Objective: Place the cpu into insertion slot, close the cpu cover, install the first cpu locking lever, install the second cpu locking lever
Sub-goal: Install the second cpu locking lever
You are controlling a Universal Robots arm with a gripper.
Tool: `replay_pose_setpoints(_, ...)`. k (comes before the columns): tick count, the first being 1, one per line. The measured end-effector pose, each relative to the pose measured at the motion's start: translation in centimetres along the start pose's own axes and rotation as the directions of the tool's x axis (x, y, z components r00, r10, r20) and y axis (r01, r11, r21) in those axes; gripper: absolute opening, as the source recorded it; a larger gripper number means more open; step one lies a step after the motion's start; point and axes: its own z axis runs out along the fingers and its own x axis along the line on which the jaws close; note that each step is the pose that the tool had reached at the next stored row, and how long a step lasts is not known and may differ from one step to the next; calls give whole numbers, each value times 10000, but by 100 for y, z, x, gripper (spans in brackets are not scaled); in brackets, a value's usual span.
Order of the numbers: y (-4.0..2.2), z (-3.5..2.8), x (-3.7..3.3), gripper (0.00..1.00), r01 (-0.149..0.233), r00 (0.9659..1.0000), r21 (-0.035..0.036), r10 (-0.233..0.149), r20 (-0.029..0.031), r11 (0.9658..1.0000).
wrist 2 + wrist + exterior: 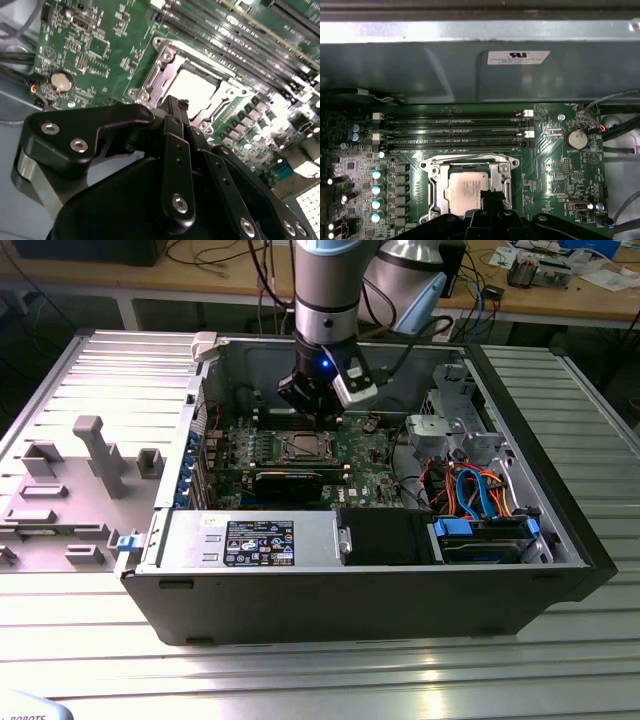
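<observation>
A: Cpu (470, 192) lies flat in the insertion slot (436, 186), metal top up, the cpu cover (496, 176) framing it. Square, so no long axis.

B: And the gripper (175, 107)?

A: Fingers together on nothing, tips at the socket's edge.

B: Handling?

A: Probably light, stiff, fragile underneath; take it by the edges.

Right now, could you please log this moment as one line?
cpu: seated in insertion slot | cpu cover: closed | gripper: shut, above socket edge
</observation>
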Motion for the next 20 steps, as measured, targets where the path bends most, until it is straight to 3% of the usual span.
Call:
replay_pose_setpoints(2,-10,-16,-1,11,0,10000,2,0,-1,10000)
replay_pose_setpoints(4,-10,-74,-2,11,-1,10000,1,1,-8,10000)
replay_pose_setpoints(6,-6,-104,-5,11,1,10000,78,-1,-9,10000)
replay_pose_setpoints(7,-6,-113,-4,11,10,10000,377,-10,-3,9993)
replay_pose_setpoints(8,-6,-113,-4,11,17,10000,627,-17,3,9980)
replay_pose_setpoints(12,-42,-114,-5,11,17,10000,625,-17,2,9980)
replay_pose_setpoints(20,-171,-113,-4,11,17,10000,625,-18,2,9980)
